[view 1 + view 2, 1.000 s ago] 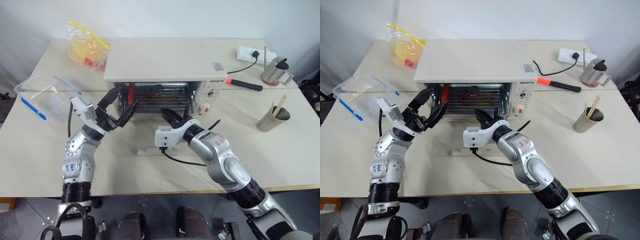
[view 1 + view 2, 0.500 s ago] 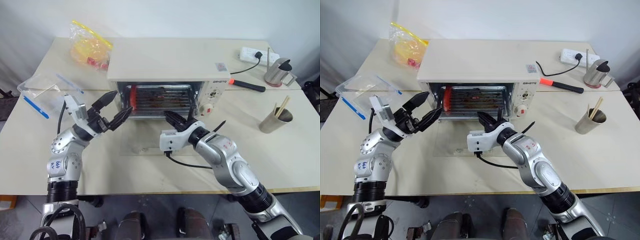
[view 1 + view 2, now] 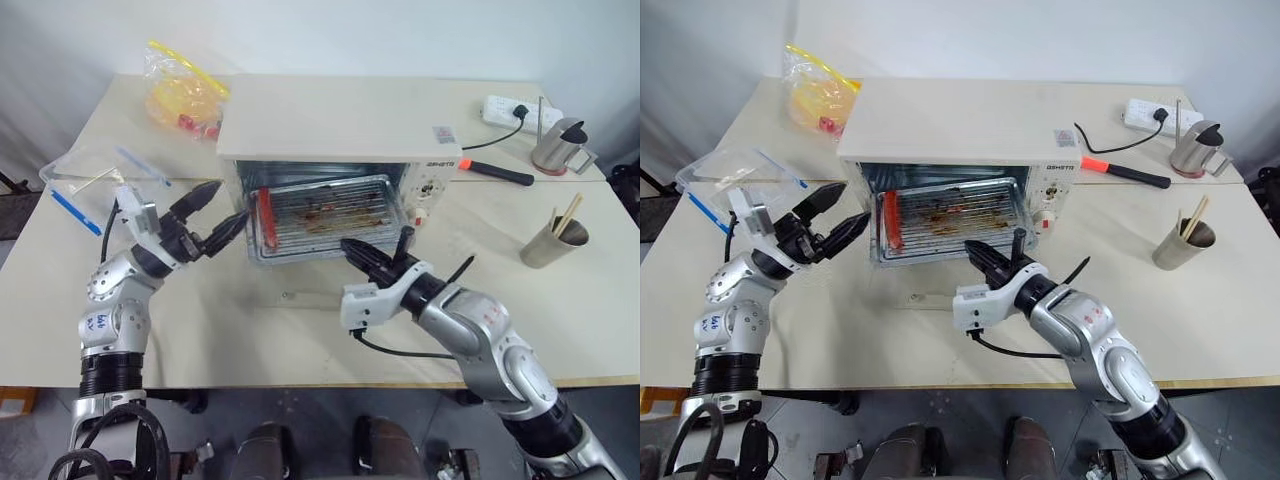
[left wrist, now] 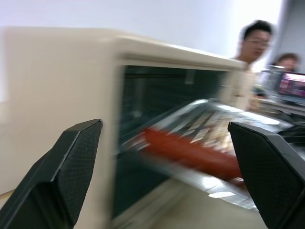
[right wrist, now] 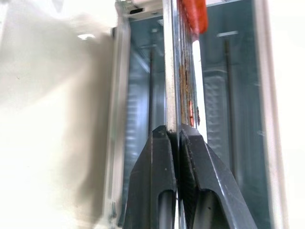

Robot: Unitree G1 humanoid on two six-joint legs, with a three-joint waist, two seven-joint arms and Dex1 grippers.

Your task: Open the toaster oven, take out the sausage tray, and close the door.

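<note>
The cream-white toaster oven (image 3: pixel 340 125) stands mid-table with its glass door (image 3: pixel 305 292) folded down flat on the tabletop. The silver sausage tray (image 3: pixel 325 212) sticks partly out of the oven mouth, tilted, with a red sausage (image 3: pixel 265 222) lying at its left end. My right gripper (image 3: pixel 354 249) is shut on the tray's front rim; the right wrist view shows its fingers (image 5: pixel 159 157) pinching the thin metal edge. My left gripper (image 3: pixel 228 203) hangs open just left of the oven opening, holding nothing. The sausage (image 4: pixel 190 153) appears between its fingers (image 4: pixel 71 167).
A clear container with blue clips (image 3: pixel 90 180) and a yellow bag (image 3: pixel 180 90) lie at the left. At the right are a red-handled tool (image 3: pixel 490 170), a power strip (image 3: pixel 510 108), a metal jug (image 3: pixel 560 145) and a cup of sticks (image 3: pixel 553 240). People appear behind the oven (image 4: pixel 257 43).
My right gripper has drawn back toward me with the tray's rim, sliding the tray partly out of the oven. My left gripper has shifted left, away from the opening, still open.
</note>
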